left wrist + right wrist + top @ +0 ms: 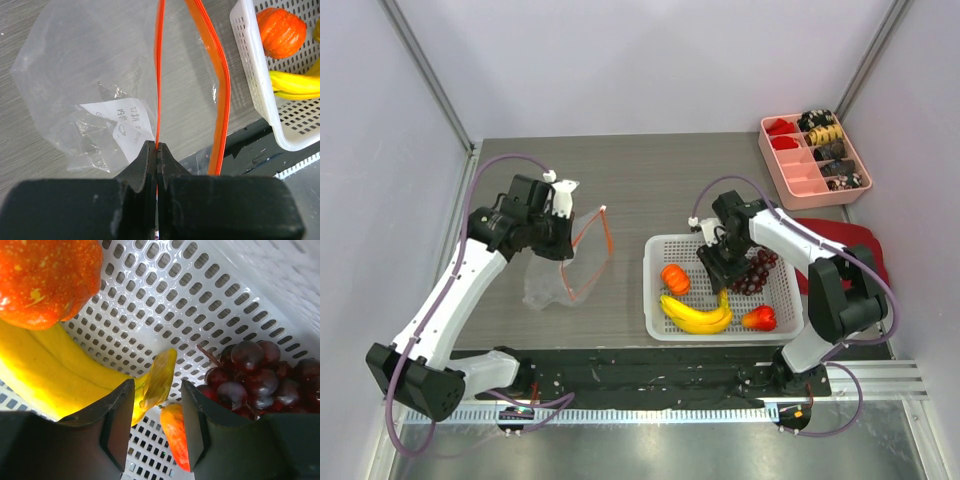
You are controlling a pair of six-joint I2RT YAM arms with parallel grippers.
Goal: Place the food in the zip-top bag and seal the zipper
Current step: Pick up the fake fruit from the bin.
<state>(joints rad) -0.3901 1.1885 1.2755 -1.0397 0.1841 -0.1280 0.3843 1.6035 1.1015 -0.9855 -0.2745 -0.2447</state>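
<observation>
Top external view — we've nothing bagged yet: all the food (pixel 698 318) sits in the white basket (pixel 649 290) by the bench's near right edge. Left claw (pixel 157 150) pinches the zipper (pixel 159 75), holding the zip-top bag (pixel 75 65) mouth rightward. Right claw (pixel 157 405) stands open astride the stem of the banana bunch (pixel 50 370) — its length runs along the near edge.

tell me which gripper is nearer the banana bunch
Right. The right gripper is down in the white basket, its fingers straddling the stem tip of the banana bunch. The left gripper is well off to the left, outside the basket, pinching the zipper of the zip-top bag.
</observation>
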